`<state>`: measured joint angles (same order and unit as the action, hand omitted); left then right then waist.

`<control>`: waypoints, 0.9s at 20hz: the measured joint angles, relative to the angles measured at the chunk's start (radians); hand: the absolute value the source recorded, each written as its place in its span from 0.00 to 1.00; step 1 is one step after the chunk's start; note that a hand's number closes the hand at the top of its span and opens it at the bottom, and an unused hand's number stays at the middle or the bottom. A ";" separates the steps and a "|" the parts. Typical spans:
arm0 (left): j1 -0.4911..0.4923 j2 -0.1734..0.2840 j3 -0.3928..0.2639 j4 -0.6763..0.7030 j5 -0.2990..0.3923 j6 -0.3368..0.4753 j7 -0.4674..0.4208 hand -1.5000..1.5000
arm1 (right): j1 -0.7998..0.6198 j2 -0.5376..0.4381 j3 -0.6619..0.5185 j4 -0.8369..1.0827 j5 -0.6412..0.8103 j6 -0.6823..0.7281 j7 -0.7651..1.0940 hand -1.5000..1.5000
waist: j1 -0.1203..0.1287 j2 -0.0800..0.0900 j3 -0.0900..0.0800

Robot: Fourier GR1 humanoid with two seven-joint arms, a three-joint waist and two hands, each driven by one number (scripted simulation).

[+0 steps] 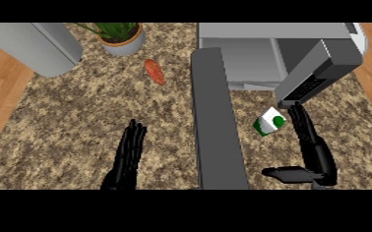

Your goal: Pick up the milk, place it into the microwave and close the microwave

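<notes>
Speckled brown-and-tan stone makes up the tabletop (80, 108); a strip of orange wood floor (13, 86) shows past its left edge. Far left, a rounded grey appliance (40, 46) sits at the corner. Beside it, a potted plant (120, 37) in a pale pot. Near the plant, an orange-red carrot (154, 72) lies flat on the stone.

Microwave (276, 54) at the far right, grey, cavity exposed. Its door (214, 123) stands swung wide open, seen edge-on as a long dark grey slab running toward the near edge. A second grey panel with a dark keypad (316, 76) angles down at the right of the cavity.

Milk (270, 122): small white carton with a green round mark, tilted, outside the microwave, between the open door and the right robot hand. Whether it rests on the stone cannot be told.

Right robot hand (314, 150): fingers straight and stretched forward, tips just beside the carton's right side, thumb stuck out sideways to the left; nothing gripped.

Left robot hand (131, 150): fingers straight and together, resting near the lower edge, left of the door, holding nothing.
</notes>
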<state>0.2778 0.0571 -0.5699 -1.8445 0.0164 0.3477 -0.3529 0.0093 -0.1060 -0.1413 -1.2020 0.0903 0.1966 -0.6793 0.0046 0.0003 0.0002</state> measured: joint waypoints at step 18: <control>0.095 0.137 0.133 -0.068 0.153 -0.138 -0.054 0.00 | -0.411 -0.068 -0.142 0.742 0.055 -0.182 -0.329 1.00 | 0.012 0.004 0.001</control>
<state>0.3726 0.1936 -0.4367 -1.9120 0.1695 0.2100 -0.4068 -0.4018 -0.1742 -0.2837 -0.4604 0.1458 0.0144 -1.0078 0.0164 0.0041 0.0015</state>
